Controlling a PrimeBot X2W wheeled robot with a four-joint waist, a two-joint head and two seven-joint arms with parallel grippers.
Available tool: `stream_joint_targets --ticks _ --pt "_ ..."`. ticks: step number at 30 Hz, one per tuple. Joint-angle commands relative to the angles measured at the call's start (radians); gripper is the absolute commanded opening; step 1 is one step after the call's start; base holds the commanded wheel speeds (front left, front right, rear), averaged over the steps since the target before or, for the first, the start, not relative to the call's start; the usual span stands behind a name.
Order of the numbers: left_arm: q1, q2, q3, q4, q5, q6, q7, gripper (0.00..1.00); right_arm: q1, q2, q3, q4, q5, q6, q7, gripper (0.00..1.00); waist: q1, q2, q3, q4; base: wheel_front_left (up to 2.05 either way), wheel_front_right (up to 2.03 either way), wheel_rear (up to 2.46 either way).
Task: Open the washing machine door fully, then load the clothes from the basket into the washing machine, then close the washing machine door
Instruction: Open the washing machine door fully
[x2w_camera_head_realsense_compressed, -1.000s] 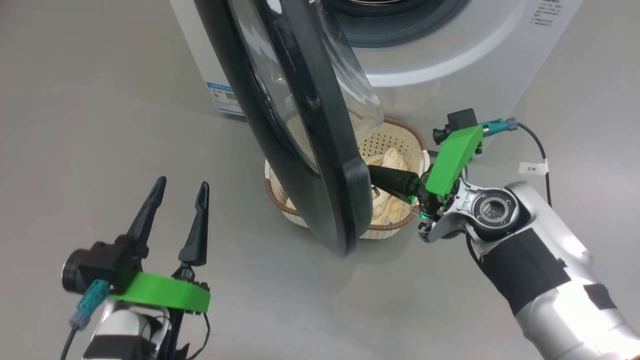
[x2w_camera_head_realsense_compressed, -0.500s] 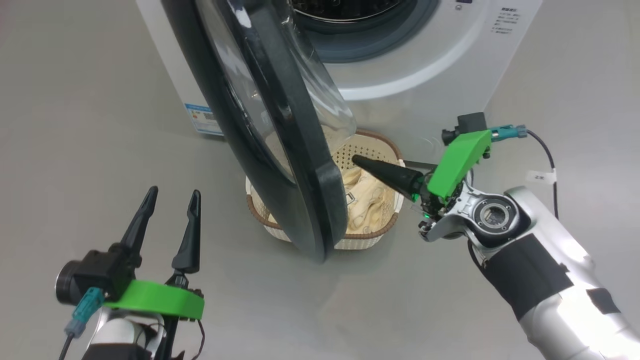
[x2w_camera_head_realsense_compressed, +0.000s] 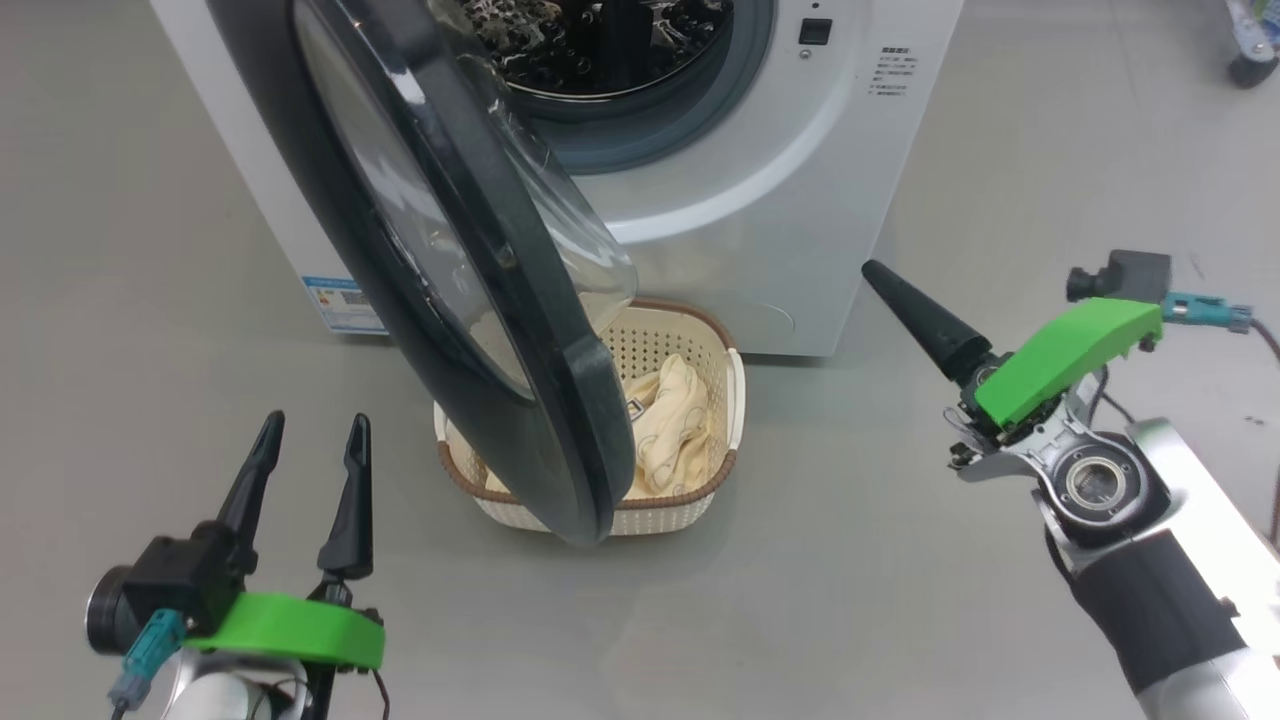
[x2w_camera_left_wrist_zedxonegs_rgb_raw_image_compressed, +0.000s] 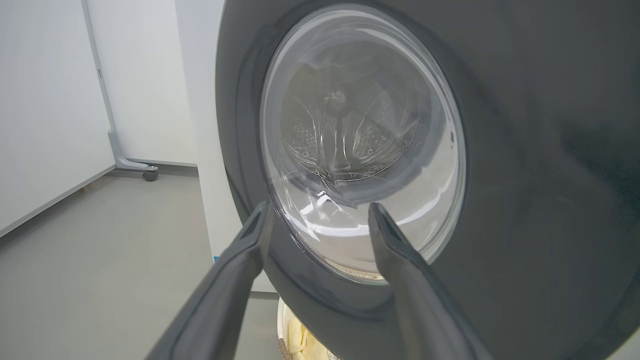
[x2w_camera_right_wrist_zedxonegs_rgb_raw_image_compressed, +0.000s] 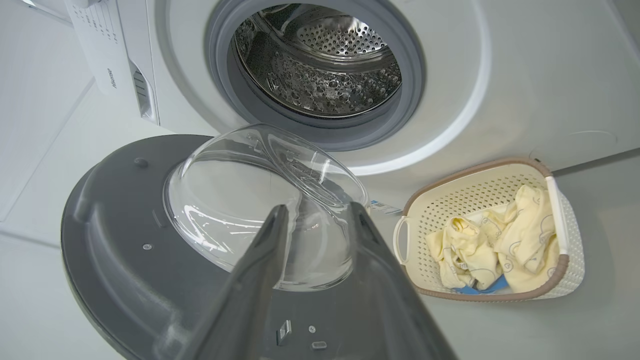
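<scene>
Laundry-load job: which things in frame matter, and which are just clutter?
Job: door; washer; basket; clothes.
Lying about: caster at the head view's top right; wheeled stand foot by the wall.

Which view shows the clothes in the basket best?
Right wrist view: the clothes lie unobstructed in the basket. Head view: the washing machine door covers part of them. Left wrist view: a cream sliver below the door.
</scene>
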Motion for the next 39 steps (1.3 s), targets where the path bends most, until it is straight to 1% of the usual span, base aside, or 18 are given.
stream_joint_targets --ticks 1,5,6,8,9,14,16,20,25,26,31,39 --pt "-0.020 0.026 0.043 -0.034 0.001 0.006 -0.010 1.00 -0.014 -0.013 0.005 -0.044 -0.020 0.001 -0.014 1.00 0.0000 -0.0001 -0.007 -0.009 0.00 0.00 0.00" --pt "-0.001 0.026 0.058 -0.040 0.001 0.010 -0.010 1.00 0.039 -0.064 0.006 -0.121 -0.178 0.001 -0.127 1.00 0.0000 -0.0001 -0.022 -0.030 0.00 0.00 0.00" --pt "0.005 0.027 0.063 -0.041 0.001 0.012 -0.010 1.00 0.058 -0.067 -0.002 -0.135 -0.207 0.001 -0.161 1.00 0.0000 -0.0001 -0.027 -0.036 0.00 0.00 0.00" --pt "0.016 0.027 0.074 -0.046 -0.001 0.016 -0.010 1.00 0.091 -0.093 -0.001 -0.162 -0.305 0.001 -0.220 1.00 0.0000 -0.0001 -0.033 -0.046 0.00 0.00 0.00" --pt "0.020 0.027 0.078 -0.048 -0.001 0.017 -0.010 1.00 0.111 -0.095 -0.012 -0.172 -0.338 0.001 -0.252 1.00 0.0000 -0.0001 -0.035 -0.050 0.00 0.00 0.00" --pt "0.042 0.027 0.094 -0.062 0.000 0.023 -0.010 1.00 0.211 -0.136 -0.060 -0.216 -0.574 0.001 -0.388 1.00 0.0000 -0.0001 -0.047 -0.070 0.00 0.00 0.00" --pt "0.051 0.026 0.101 -0.070 0.000 0.027 -0.010 1.00 0.254 -0.138 -0.097 -0.226 -0.661 0.001 -0.428 1.00 0.0000 -0.0001 -0.051 -0.077 0.00 0.00 0.00" --pt "0.072 0.020 0.115 -0.086 -0.001 0.033 -0.010 1.00 0.336 -0.130 -0.143 -0.234 -0.812 0.001 -0.452 1.00 0.0000 -0.0001 -0.057 -0.088 0.00 0.00 0.00" --pt "0.109 0.010 0.131 -0.111 -0.001 0.045 -0.010 1.00 0.415 -0.084 -0.215 -0.251 -0.957 0.001 -0.476 1.00 0.0000 -0.0001 -0.063 -0.095 0.00 0.00 0.00" --pt "0.119 0.008 0.134 -0.117 0.001 0.046 -0.010 1.00 0.441 -0.064 -0.244 -0.256 -1.000 0.001 -0.481 1.00 0.0000 -0.0001 -0.065 -0.094 0.00 0.00 0.00" --pt "0.138 0.003 0.137 -0.128 0.003 0.048 -0.010 1.00 0.479 -0.026 -0.300 -0.266 -1.069 0.001 -0.490 1.00 0.0000 -0.0001 -0.068 -0.088 0.00 0.00 0.00" --pt "0.144 -0.009 0.134 -0.131 0.002 0.051 -0.010 1.00 0.494 -0.003 -0.316 -0.242 -1.114 0.001 -0.494 1.00 0.0000 -0.0001 -0.065 -0.076 0.00 0.00 0.00"
